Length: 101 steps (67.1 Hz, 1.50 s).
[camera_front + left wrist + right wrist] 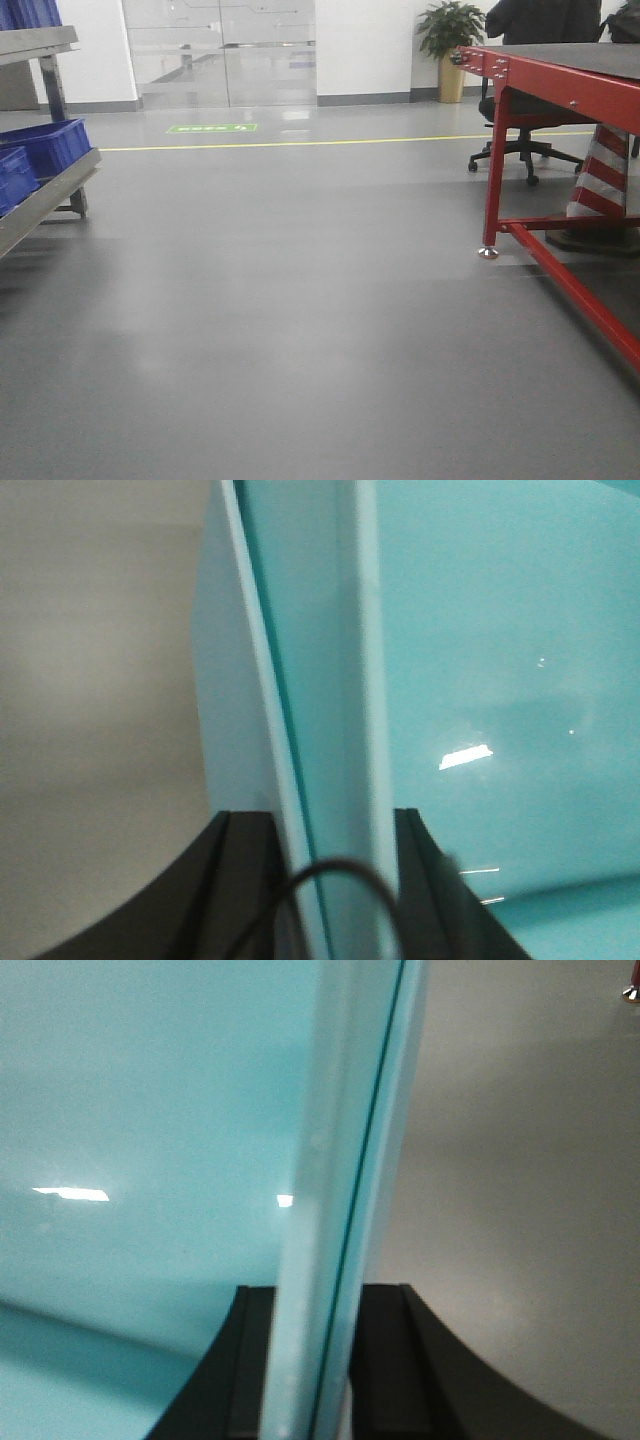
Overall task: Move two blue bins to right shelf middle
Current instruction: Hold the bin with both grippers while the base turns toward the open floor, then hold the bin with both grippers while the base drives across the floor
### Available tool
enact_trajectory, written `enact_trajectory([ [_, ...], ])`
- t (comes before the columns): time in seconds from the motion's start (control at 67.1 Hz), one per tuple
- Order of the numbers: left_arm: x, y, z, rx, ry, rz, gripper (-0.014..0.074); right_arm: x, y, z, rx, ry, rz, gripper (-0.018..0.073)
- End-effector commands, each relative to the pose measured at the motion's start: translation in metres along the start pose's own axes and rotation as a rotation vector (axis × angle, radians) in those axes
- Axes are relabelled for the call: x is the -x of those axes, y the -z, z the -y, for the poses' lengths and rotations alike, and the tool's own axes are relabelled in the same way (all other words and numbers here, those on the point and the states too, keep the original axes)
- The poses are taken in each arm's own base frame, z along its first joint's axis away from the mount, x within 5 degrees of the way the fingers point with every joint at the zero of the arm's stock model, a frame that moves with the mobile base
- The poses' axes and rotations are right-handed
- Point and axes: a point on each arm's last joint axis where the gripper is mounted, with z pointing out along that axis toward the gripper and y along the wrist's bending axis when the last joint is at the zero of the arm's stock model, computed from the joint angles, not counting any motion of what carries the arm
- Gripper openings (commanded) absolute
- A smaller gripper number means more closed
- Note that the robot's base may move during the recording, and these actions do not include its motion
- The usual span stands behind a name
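Our left gripper [330, 825] was closed down to the thickness of a bin wall, one dark finger on each face of it. The right gripper [318, 1295] was clamped the same way on the opposite wall. So the blue bins [480, 630] hung between our two grippers, with the pale hollow on the inner side of each pair of fingers and the bare grey floor [90, 680] on the outer side. A thin dark seam ran up the pinched wall ahead of the fingertips in both wrist views. We judged it to be one bin nested in the other, which would let a single two-sided hold carry both. Gripping opposite walls looked meant to keep the wide load level and stop it swinging while the base travelled. A black cable [335, 865] looped across the wall just behind the left fingers. Ahead of the grippers lay open floor, with a metal shelf [50, 195] carrying royal-blue crates [45, 145] off to the left side and a red table [560, 80] off to the right. We saw no shelf on the right, so we judged the bins to be in transit, not yet placed.
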Motion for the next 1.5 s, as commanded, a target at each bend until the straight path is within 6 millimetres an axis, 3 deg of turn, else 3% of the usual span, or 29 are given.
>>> enact_trajectory([
  [0.0, 0.0179, 0.0136, 0.0035, -0.025, 0.045, 0.16, -0.0111, 0.0102, 0.0129, -0.0002, -0.005, 0.059, 0.099, -0.0154],
  [1.489, 0.0196, 0.0139, 0.0035, -0.025, 0.045, 0.179, -0.0111, 0.012, 0.0131, -0.0005, -0.002, 0.06, 0.119, -0.0154],
])
